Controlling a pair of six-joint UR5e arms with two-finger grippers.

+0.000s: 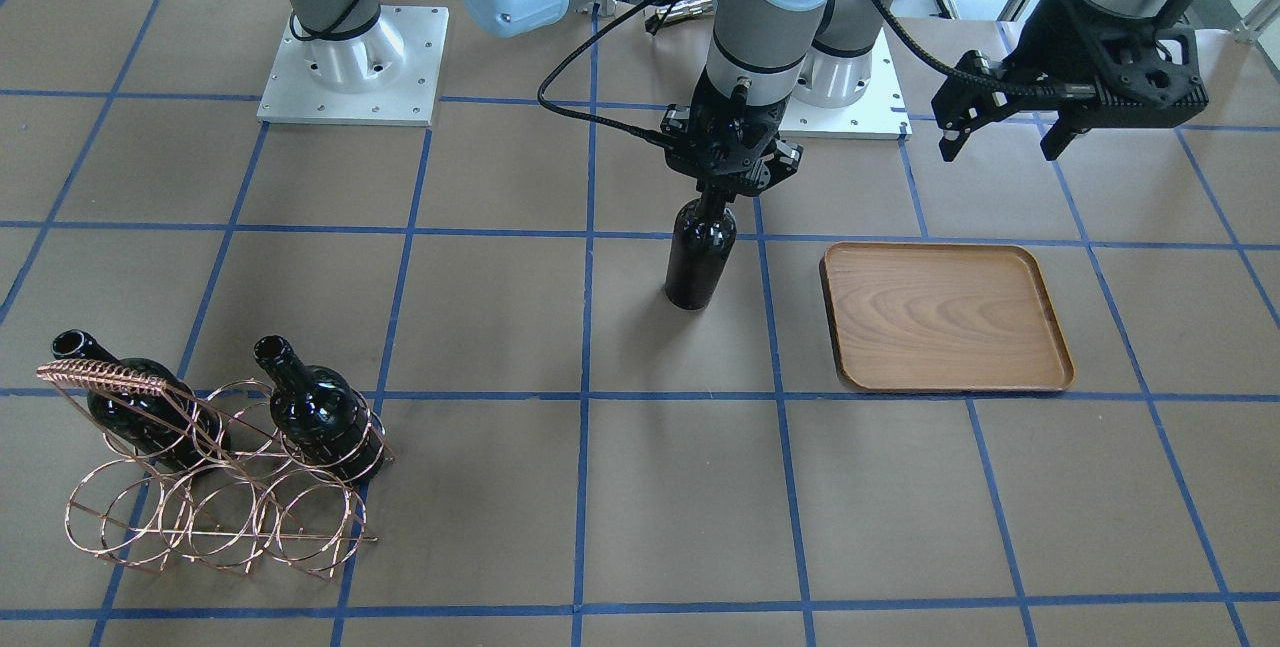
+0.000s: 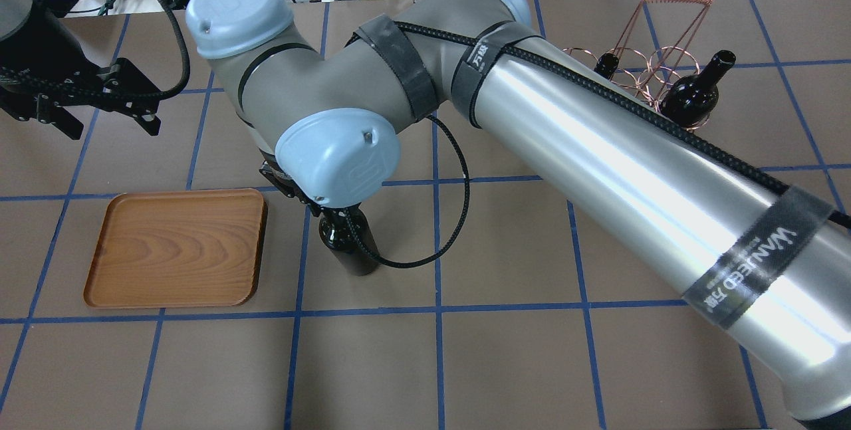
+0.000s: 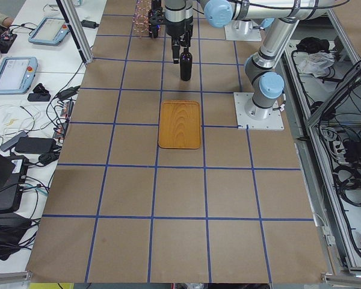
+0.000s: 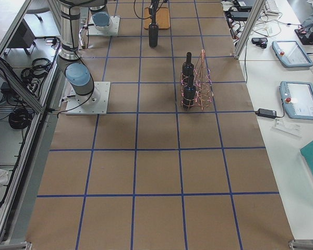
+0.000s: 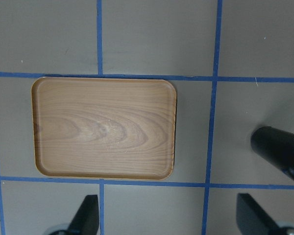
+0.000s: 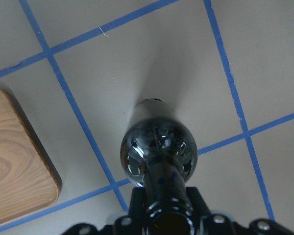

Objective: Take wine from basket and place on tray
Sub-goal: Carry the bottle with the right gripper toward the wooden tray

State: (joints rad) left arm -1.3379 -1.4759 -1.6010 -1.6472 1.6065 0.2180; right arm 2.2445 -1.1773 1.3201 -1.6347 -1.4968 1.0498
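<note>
While the right pincer (image 1: pixel 718 189) clenches the neck of an upright black bottle (image 1: pixel 701 262), the left pincer (image 1: pixel 1000 142) hangs released and empty high over the desk (image 1: pixel 640 507), near the tray (image 1: pixel 945 317). The front view sets the bottle just beside the tray but apart from it, on the side toward the basket (image 1: pixel 215 487), with one blue tape line (image 1: pixel 768 307) between them. The bottle's base touches the desk. From overhead, the right arm's wrist covers the neck and the pincer, leaving only the bottle's lower body in sight. The right wrist camera fills that gap, looking down on the open mouth with the pincer's black body closed about the neck and a corner of the tray at the frame's left edge. The left wrist camera shows what the others do not: two fingertips (image 5: pixel 88 215) wide apart with nothing between them, the whole tray below, and part of the bottle at the right edge. Two other bottles (image 1: pixel 320 412) sit in the basket's rings, well apart from the tray, toward the desk's end on the robot's right. The right side view lines them up one behind the other; the overhead view shows only one in full, the arm hiding most of the second.
</note>
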